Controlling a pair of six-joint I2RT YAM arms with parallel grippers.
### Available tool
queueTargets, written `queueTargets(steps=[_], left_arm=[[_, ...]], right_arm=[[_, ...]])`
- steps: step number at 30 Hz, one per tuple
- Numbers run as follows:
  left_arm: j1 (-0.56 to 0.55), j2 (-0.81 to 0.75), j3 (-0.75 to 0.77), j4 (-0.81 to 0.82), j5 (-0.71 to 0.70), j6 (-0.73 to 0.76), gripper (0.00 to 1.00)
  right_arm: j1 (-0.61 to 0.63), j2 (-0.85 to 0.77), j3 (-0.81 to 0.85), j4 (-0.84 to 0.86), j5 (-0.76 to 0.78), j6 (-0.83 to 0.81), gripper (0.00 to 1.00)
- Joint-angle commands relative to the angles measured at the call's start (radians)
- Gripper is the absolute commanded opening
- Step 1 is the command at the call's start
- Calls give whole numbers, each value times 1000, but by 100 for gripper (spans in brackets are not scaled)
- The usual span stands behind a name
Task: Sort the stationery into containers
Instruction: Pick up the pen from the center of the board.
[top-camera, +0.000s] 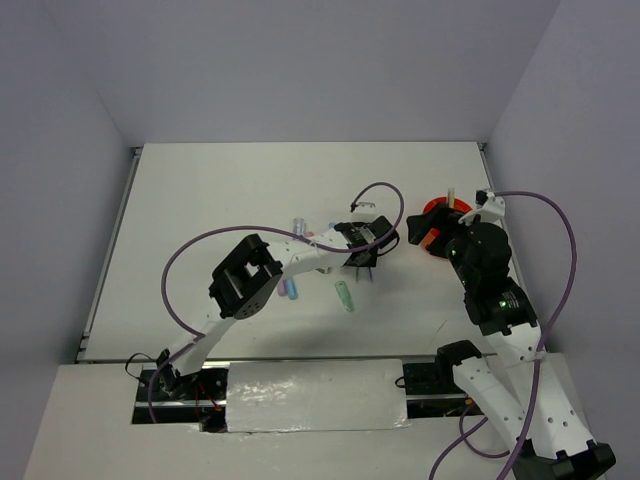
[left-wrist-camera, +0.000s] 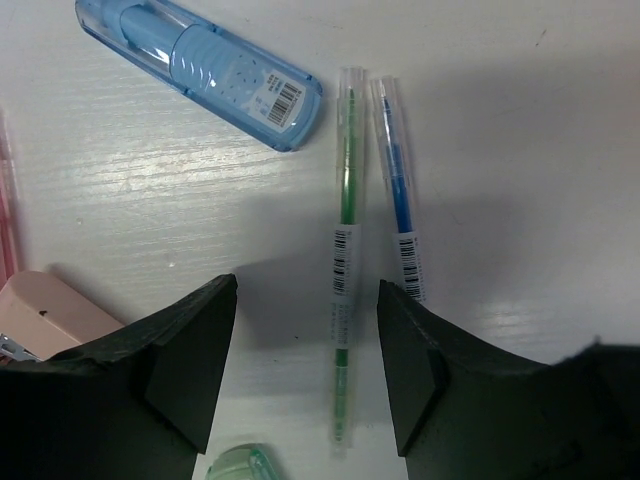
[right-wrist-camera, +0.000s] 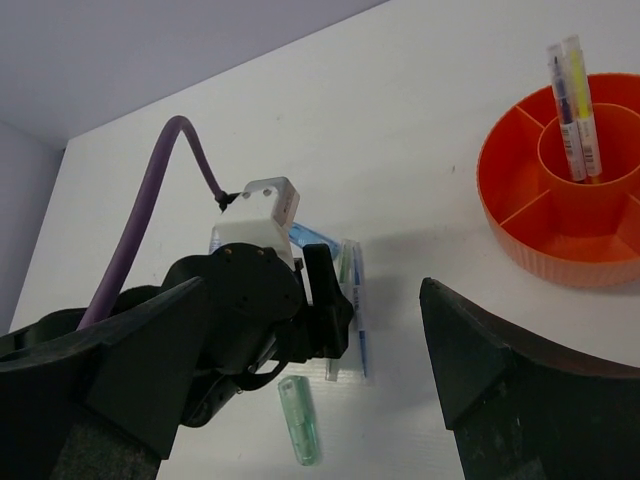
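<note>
My left gripper (left-wrist-camera: 307, 300) is open, low over the table. A thin green pen (left-wrist-camera: 345, 260) lies between its jaws, untouched. A thin blue pen (left-wrist-camera: 400, 200) lies beside it, by the right finger. A blue marker (left-wrist-camera: 200, 70) lies further ahead, a pink block (left-wrist-camera: 40, 310) at the left and a green marker (left-wrist-camera: 240, 465) by the left finger. My right gripper (right-wrist-camera: 315, 283) is open and empty, next to the orange cup (right-wrist-camera: 560, 250). The cup's middle compartment holds a grey pen and a yellow pen (right-wrist-camera: 572, 100). In the top view the left gripper (top-camera: 362, 262) is left of the cup (top-camera: 435, 212).
The green marker (top-camera: 345, 296) lies alone near the table's middle. Pink and blue markers (top-camera: 290, 288) lie partly under the left arm. The left arm's purple cable (top-camera: 385, 190) loops near the cup. Side walls close the table's left and right edges.
</note>
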Motion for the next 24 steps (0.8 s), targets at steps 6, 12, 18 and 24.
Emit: queueTargets(steps=[6,12,18,24], left_arm=[[14,9,-4,-21,-1,-26,55],[17,-28,-99,8,42,-31,17],[17,-107,-175,22,50,-22,3],[15,-311,-297,138,83,62,0]], right_arm=[[11,-11,-16,21,-41,14,92],[11,11,-36,44,-90,26,92],[14,25,-69,93,-143,54,91],[38,141,-125,242,-280,89,89]])
